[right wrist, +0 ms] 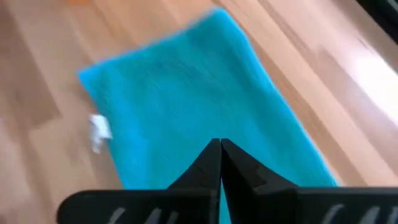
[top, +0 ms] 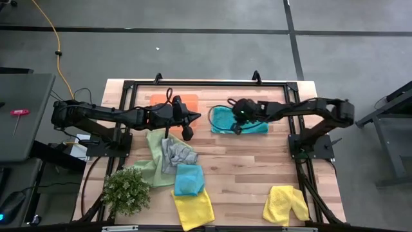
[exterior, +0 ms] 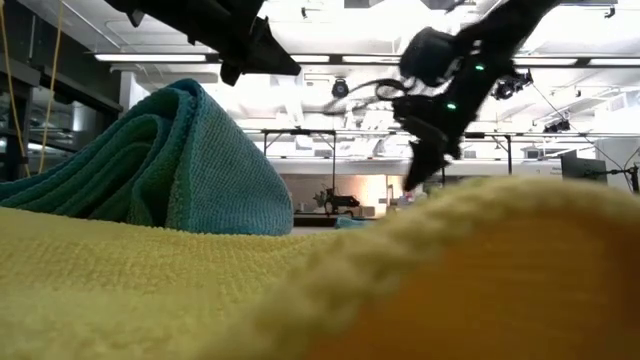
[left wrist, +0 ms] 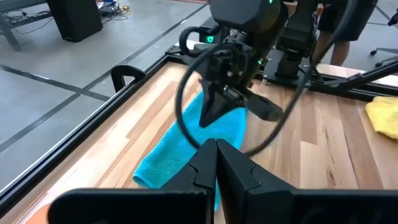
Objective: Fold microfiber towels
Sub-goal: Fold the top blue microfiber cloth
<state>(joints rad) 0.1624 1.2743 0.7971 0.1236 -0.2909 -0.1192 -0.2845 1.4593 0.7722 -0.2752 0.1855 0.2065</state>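
Microfiber towels like that folded teal one look soft and floppy, so grab a corner; both grippers, left and right, have fingers closed, holding nothing.

A bushy green plant sits well apart from an orange tray.

Wooden table — microfiber towels, orange tray, plant.
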